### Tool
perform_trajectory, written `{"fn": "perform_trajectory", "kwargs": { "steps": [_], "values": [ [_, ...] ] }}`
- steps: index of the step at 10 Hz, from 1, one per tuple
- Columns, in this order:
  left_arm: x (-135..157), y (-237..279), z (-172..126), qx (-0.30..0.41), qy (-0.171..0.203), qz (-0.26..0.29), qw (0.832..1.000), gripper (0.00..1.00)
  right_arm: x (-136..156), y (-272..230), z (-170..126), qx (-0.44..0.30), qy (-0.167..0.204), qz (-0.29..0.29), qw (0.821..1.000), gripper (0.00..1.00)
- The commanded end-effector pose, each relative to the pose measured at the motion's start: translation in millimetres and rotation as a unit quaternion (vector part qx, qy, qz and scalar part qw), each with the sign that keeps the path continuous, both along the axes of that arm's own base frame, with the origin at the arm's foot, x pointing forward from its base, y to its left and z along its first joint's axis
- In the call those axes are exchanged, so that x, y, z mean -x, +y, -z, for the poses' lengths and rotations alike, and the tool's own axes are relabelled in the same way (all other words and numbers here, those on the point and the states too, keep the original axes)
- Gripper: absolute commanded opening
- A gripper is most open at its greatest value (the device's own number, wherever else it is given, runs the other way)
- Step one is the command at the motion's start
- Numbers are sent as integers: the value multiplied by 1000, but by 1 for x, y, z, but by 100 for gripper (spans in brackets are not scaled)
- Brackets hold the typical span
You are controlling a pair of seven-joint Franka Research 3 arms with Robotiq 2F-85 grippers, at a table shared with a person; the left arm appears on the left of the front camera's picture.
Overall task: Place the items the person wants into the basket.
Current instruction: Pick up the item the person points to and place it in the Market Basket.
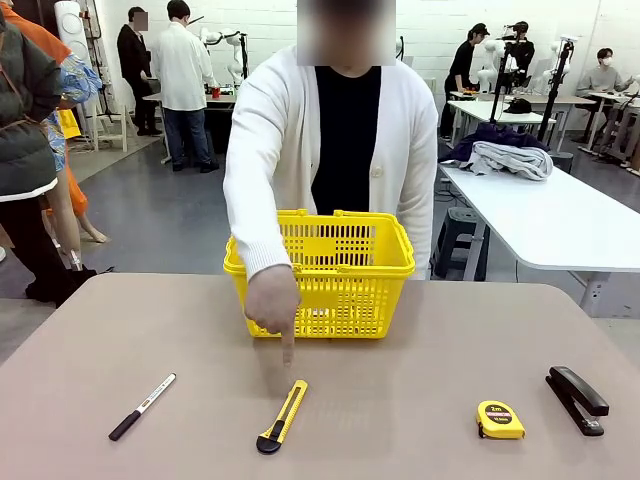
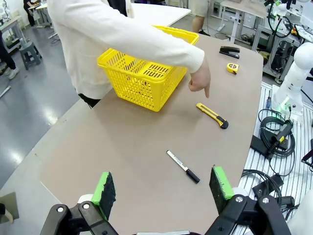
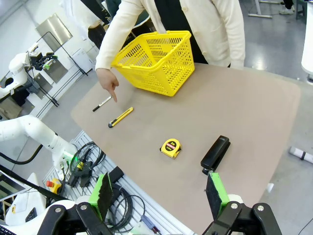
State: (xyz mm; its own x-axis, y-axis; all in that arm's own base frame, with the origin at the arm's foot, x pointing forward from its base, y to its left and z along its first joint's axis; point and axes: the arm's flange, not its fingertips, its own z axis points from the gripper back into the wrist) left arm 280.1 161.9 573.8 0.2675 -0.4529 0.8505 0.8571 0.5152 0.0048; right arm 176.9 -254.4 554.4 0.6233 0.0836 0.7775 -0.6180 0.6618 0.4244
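The person (image 1: pixel 345 140) in a white cardigan stands behind the yellow basket (image 1: pixel 320 270) and points a finger (image 1: pixel 288 345) down at the yellow-and-black utility knife (image 1: pixel 283 415) near the table's front. The black stapler (image 1: pixel 576 398) lies at the front right. The slim black-capped white pen is in view. My left gripper (image 2: pixel 163 188) hangs open high above the table's left end, with the knife (image 2: pixel 212 115) and basket (image 2: pixel 146 73) far ahead of it. Off the table's right corner my right gripper (image 3: pixel 158 192) is open too, the stapler (image 3: pixel 215 152) closest to it.
A white-barrelled marker with a black cap (image 1: pixel 141 406) lies at the front left. A small yellow tape measure (image 1: pixel 500 419) sits between knife and stapler. Cables (image 3: pixel 93 161) lie coiled on the slatted metal base beside the table's near edge. Other people and tables stand farther back.
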Motion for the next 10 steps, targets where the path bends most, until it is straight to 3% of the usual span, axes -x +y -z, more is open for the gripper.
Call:
{"fn": "perform_trajectory", "kwargs": {
  "steps": [1,10],
  "values": [
    [1,0,0,2,0,2,1000,100,-1,0,-1,-6,-10,-3,1000,100],
    [0,0,0,0,0,0,1000,100,-1,0,-1,-6,-10,-3,1000,100]
  ]
}}
